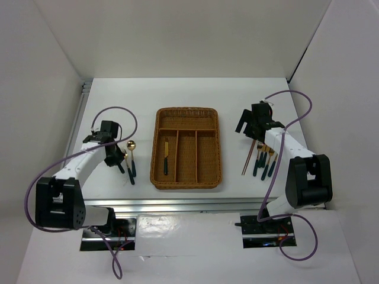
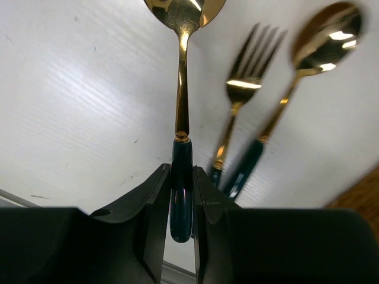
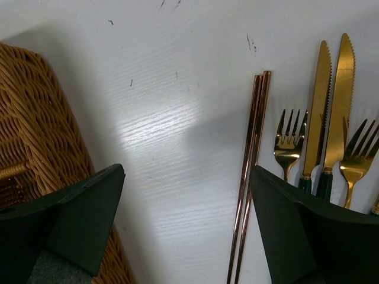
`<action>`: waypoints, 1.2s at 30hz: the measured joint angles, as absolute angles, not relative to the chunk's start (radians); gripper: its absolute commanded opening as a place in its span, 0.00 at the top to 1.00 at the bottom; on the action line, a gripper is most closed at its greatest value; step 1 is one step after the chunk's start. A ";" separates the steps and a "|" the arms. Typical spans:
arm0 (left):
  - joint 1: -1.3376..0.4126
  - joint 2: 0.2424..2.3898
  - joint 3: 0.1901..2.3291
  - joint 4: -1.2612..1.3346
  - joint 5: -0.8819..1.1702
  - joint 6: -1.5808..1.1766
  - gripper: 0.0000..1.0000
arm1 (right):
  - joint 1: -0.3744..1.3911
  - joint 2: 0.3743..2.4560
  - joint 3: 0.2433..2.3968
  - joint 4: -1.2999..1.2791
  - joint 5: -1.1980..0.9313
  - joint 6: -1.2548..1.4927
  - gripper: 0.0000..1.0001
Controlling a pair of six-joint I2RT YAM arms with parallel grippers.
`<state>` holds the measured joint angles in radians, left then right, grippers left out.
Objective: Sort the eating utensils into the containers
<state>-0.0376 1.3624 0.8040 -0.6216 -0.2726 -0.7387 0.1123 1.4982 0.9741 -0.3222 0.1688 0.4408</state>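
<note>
My left gripper [image 1: 118, 158] [image 2: 182, 201] is shut on the dark green handle of a gold-headed spoon [image 2: 182, 118] and holds it just above the table. A fork [image 2: 244, 89] and a second spoon [image 2: 324, 41] lie beside it, and that spoon's head [image 1: 131, 145] shows from above. The wicker tray [image 1: 159, 177] sits mid-table with one knife [image 1: 166, 157] in its left long section. My right gripper [image 1: 246, 125] [image 3: 186, 177] is open and empty above the table between the tray [image 3: 35, 118] and the chopsticks [image 3: 251, 160] [image 1: 247, 158].
Right of the chopsticks lie two knives [image 3: 317, 112] and two forks [image 3: 289, 142], seen from above as a cluster of green handles [image 1: 264, 163]. White walls enclose the table. The table's metal rail [image 1: 177, 204] runs along the near edge.
</note>
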 measured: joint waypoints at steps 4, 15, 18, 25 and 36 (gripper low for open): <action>-0.073 1.290 0.890 -0.646 -0.265 -0.733 0.78 | 0.112 1.498 0.976 -0.319 0.169 0.441 0.06; -0.372 1.355 1.083 -0.622 -0.167 -0.738 0.78 | 0.094 1.498 0.976 -0.317 0.180 0.453 0.06; -0.471 1.423 1.147 -0.601 -0.139 -0.740 0.78 | 0.078 1.496 0.972 -0.316 0.183 0.457 0.06; -0.658 1.525 1.233 -0.513 -0.110 -0.749 0.78 | 0.069 1.466 0.928 -0.318 0.191 0.473 0.06; -0.760 1.645 1.230 -0.445 -0.109 -0.830 0.78 | 0.067 1.372 0.890 -0.320 0.186 0.496 0.06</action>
